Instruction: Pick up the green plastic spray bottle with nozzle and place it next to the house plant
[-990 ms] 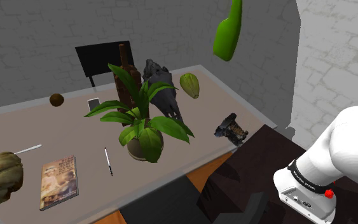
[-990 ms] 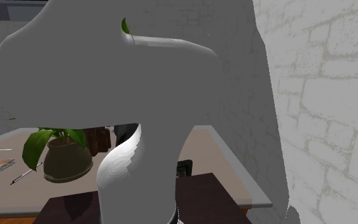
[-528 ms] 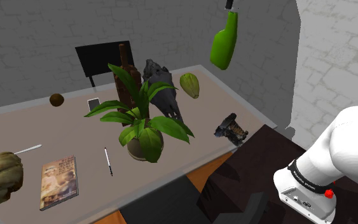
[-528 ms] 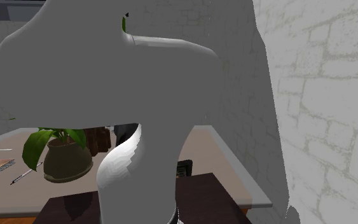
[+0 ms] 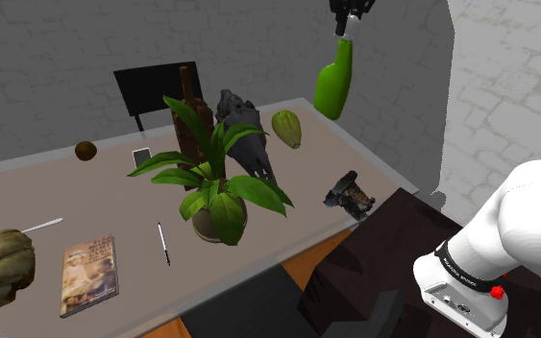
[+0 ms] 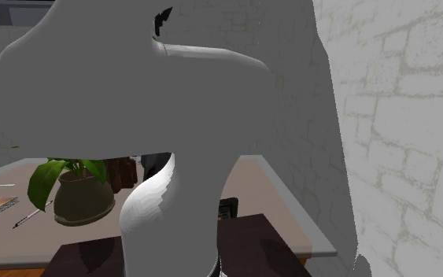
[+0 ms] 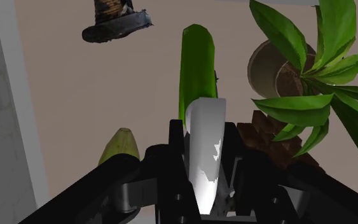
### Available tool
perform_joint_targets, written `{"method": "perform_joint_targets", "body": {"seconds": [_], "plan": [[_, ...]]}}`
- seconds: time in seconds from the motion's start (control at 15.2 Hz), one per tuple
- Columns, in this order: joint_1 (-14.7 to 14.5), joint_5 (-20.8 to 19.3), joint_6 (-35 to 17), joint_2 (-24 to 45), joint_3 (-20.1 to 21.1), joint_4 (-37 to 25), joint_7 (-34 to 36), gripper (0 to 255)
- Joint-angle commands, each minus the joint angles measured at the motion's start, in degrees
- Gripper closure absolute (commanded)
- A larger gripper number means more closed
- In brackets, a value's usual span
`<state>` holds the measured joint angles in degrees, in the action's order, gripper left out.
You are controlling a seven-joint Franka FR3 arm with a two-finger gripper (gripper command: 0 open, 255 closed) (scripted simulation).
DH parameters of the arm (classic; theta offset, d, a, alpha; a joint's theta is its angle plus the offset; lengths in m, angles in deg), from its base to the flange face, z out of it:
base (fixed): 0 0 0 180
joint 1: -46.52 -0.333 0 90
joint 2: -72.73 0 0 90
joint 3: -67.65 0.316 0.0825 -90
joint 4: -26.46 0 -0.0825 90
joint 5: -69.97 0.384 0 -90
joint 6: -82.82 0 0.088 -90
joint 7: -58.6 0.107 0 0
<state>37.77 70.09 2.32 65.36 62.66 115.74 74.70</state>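
Clasping the pale neck of the green spray bottle point(image 7: 196, 63) between its two black fingers, the gripper point(image 7: 204, 135) is holding it up in the air, the fingers closed only as far as the neck allows. In the shoulder view the gripper point(image 5: 352, 10) is sitting at the picture's top edge and the bottle point(image 5: 333, 82) is hanging beneath it, body downward, well above the table point(image 5: 114, 197). Under the bottle the wrist view is showing bare tabletop, with the house plant point(image 7: 311, 70) in its round pot just off to one side, a green pod point(image 7: 120, 147) lying near one finger and a dark gadget point(image 7: 117, 22) lying beyond the bottle's base. In the shoulder view the plant point(image 5: 215, 187) is standing mid-table, with a book point(image 5: 89, 274) lying toward that picture's left.
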Motion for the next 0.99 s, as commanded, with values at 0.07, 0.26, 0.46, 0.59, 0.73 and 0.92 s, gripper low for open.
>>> {"method": "perform_joint_targets", "body": {"seconds": [0.07, 0.26, 0.46, 0.59, 0.73, 0.92], "plan": [[0.01, -0.09, -2.56, -1.09, 0.01, 3.6, 0.0, 255], [0.01, -0.16, -5.04, -1.94, 0.04, 6.93, 0.03, 255], [0.02, -0.22, -7.48, -2.65, 0.06, 10.08, 0.06, 255], [0.02, -0.25, -9.08, -3.05, 0.06, 12.08, 0.07, 255], [0.03, -0.28, -10.66, -3.4, 0.07, 14.01, 0.07, 255], [0.04, -0.32, -13.02, -3.81, 0.07, 16.78, 0.08, 255]]}}
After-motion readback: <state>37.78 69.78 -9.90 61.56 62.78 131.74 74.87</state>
